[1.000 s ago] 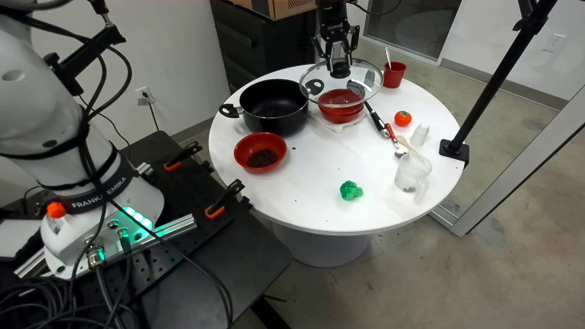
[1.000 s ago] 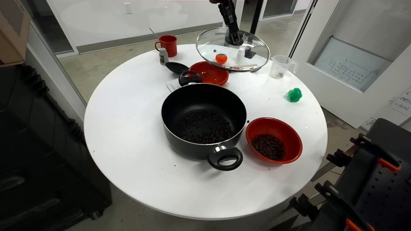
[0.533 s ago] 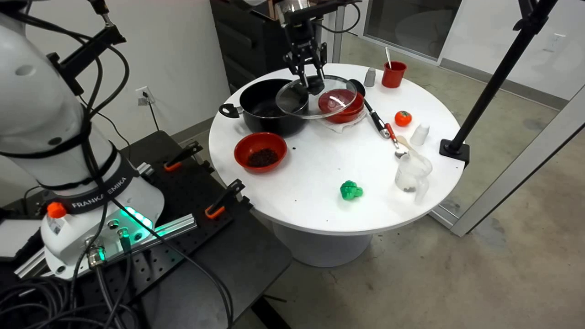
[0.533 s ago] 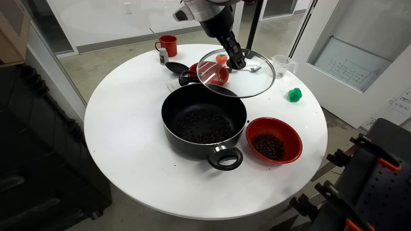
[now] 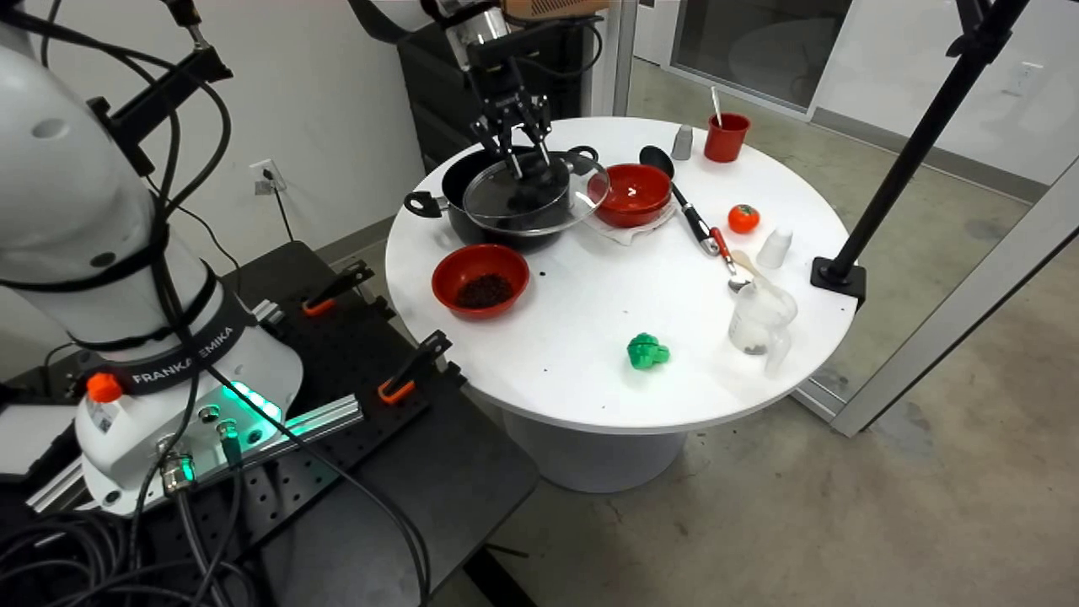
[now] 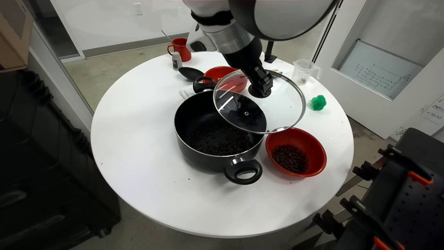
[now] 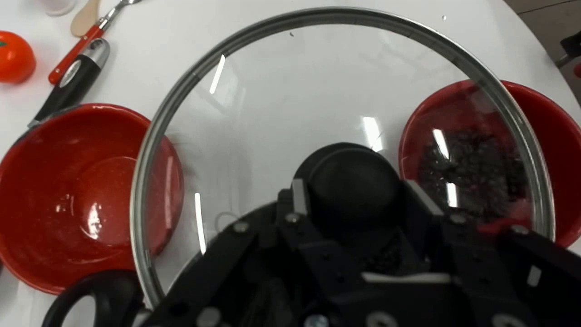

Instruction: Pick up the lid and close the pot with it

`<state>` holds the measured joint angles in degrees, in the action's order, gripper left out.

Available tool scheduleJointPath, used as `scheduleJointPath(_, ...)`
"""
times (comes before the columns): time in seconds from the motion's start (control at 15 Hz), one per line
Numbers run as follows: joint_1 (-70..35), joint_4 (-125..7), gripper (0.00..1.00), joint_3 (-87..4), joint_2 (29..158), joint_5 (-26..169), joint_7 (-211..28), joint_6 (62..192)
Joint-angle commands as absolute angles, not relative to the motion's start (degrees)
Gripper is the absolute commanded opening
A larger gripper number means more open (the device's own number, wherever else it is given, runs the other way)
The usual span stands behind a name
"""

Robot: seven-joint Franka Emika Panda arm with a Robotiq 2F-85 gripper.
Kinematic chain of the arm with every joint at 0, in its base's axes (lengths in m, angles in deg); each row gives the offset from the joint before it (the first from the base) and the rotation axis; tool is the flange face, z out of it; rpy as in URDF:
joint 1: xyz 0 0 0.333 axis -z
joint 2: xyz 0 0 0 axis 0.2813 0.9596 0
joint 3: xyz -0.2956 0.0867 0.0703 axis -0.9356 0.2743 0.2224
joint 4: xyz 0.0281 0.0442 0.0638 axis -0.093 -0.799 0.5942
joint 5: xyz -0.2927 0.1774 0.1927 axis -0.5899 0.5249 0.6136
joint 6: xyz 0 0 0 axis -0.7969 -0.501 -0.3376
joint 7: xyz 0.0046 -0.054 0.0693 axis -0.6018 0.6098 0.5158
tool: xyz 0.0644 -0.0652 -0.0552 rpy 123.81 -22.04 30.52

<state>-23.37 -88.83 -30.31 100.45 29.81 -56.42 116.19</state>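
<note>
The gripper [image 7: 361, 196] pinches the dark knob [image 7: 354, 179] of the glass lid [image 6: 259, 105], which hangs tilted beneath it. Lower stands the black pot [image 6: 208, 163], partly overlapped by the lid in both exterior views; farther off lies a green object [image 6: 318, 103].

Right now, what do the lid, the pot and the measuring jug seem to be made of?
Lid: clear glossy glass, likely, from its sharp reflections, with a shiny metallic rim.
Pot: probably metal with a satin black coating, since its edge shines silver.
Measuring jug: translucent and cloudy, so perhaps plastic; glass isn't ruled out.
</note>
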Motion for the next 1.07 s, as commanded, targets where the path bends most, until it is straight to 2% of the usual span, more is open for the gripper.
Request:
scheduleJointPath(0.0, -23.94, -93.53, 0.26, -28.66, 95.03, 28.95, -58.29, 117.18)
scheduleJointPath(0.27, -24.65, -92.42, 0.26, -26.88, 94.98, 30.61, -58.63, 116.26)
scheduleJointPath(1.0, -29.23, -80.58, 0.26, -26.01, 104.70, 31.51, -62.94, 112.48)
